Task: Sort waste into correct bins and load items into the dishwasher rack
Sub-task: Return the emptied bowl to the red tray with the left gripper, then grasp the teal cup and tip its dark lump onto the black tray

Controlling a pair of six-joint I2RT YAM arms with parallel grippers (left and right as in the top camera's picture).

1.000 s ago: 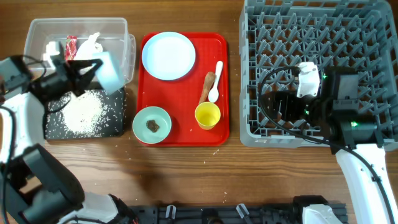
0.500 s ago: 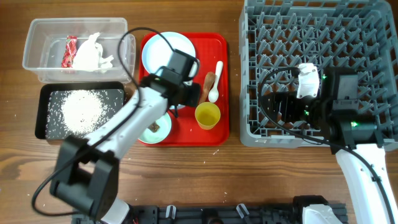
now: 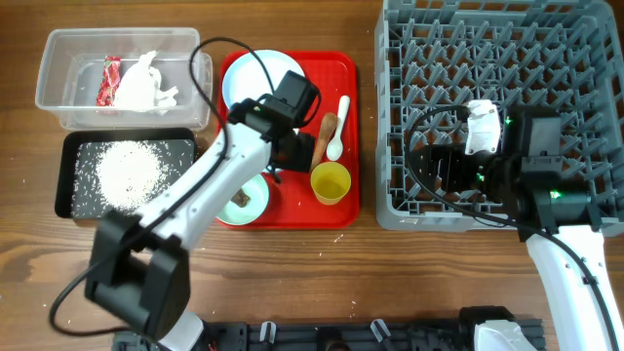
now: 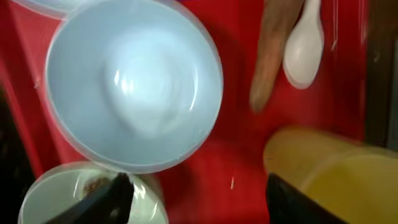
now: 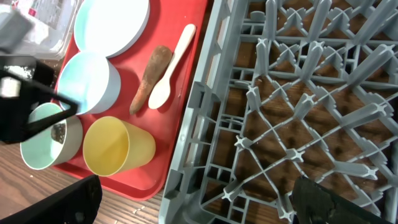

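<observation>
The left end effector [image 4: 196, 186] hangs over the red serving tray [image 3: 343, 210] at the middle of the worktop [image 3: 292, 283], fingers spread wide and holding nothing. An empty pale blue bowl [image 4: 134, 84] sits upright on the tray just beyond them. Neither finger touches the bowl's rim.

Just nearer and to the left stands a second bowl [image 3: 244, 200] with dark brown lumps [image 3: 240, 197] inside. The yellow cup [image 3: 330, 182] stands at the tray's near right. The pale blue plate [image 3: 249, 83] lies at the tray's far left. The brown food scrap [image 5: 151, 78] and the white spoon [image 5: 169, 68] lie side by side on the tray's right part.

On the far left, the clear tub [image 3: 122, 33] holds the red-and-white wrapper [image 3: 110, 80] and the crumpled tissue [image 3: 141, 78]. Directly in front of it, the black tray [image 3: 68, 146] carries a heap of white rice-like crumbs [image 3: 127, 171].

On the right, the right end effector [image 5: 196, 193] hovers over the near left part of the grey dishwasher rack [image 3: 487, 58], its fingers far apart and gripping nothing.
</observation>
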